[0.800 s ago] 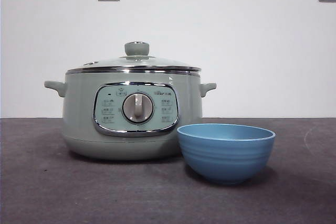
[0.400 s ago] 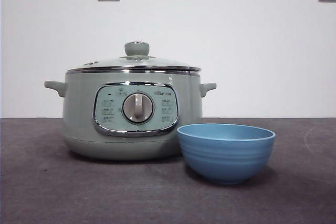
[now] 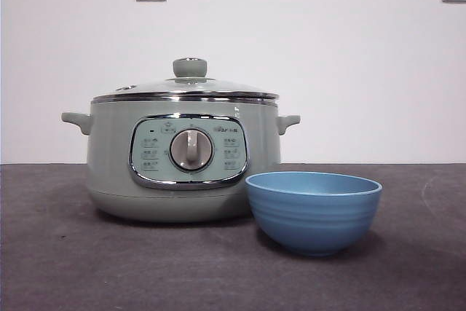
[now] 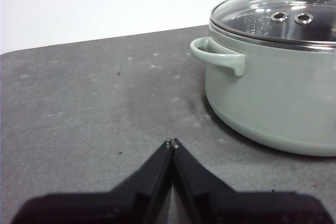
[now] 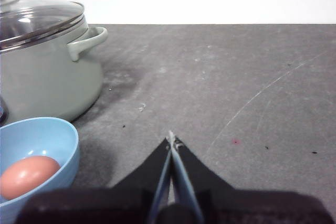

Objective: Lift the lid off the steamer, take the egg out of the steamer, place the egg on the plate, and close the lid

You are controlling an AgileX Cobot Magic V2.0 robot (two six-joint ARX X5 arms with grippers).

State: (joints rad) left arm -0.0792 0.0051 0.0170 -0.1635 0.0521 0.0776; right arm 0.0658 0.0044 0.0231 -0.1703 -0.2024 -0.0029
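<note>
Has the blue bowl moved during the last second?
No. The blue bowl stands at the same spot in front of the green cooker, its rim overlapping the cooker's lower right edge exactly as before.

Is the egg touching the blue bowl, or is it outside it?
Touching: the right wrist view shows the egg lying inside the bowl, resting on its inner wall.

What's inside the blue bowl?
An egg lies inside the blue bowl, showing in the right wrist view. From the front, the bowl's wall hides it. What lies beneath the egg cannot be seen.
</note>
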